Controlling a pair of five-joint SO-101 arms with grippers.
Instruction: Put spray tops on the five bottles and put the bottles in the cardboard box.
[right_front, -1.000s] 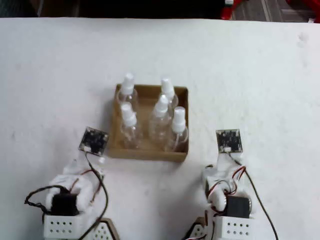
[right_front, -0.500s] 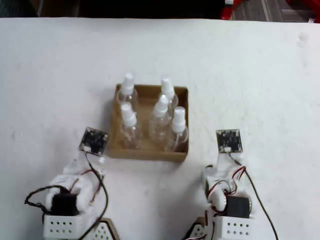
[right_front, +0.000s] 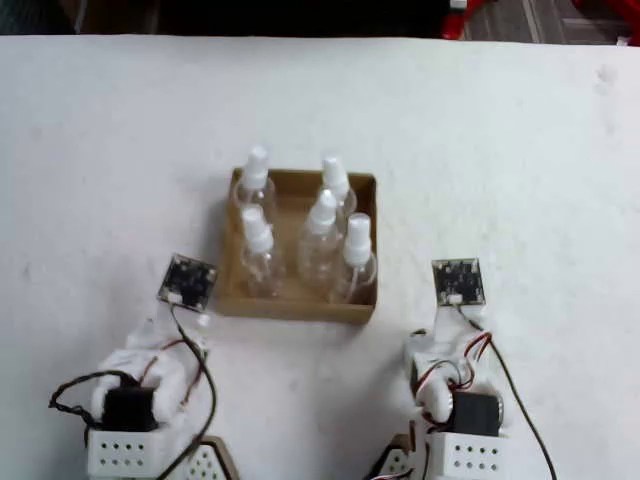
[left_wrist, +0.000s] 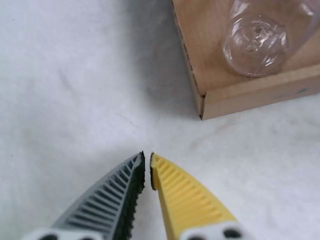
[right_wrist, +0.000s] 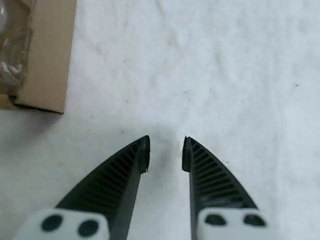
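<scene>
Quick update, nothing's changing over the last sec afaict: both arms are sitting in the same parked spots as before, and the stuff in the box isn't shifting either.

L to R: the left pincer (left_wrist: 147, 157) (one grey ridged finger, one yellow) is hanging low over the white table top (right_front: 500, 150). It's clenched w/ the tips all but touching and it's gripping nothing. The shallow brown cardboard box (right_front: 300, 305) is sitting just ahead of it and off to its right, w/ the near corner close to the tips.

Inside the box the five clear plastic bottles (right_front: 262, 262) are all standing upright, each one wearing a white spray top (right_front: 257, 228).

Past the box, the right pincer (right_wrist: 165, 145) (two black ridged fingers) is hovering over bare table w/ its fingers a little apart, empty. The box is lying ahead and to its left, not touching it.

So imo the job's looking done: all five are capped and boxed and neither pincer is carrying anything. Prob nothing left but idling.
</scene>
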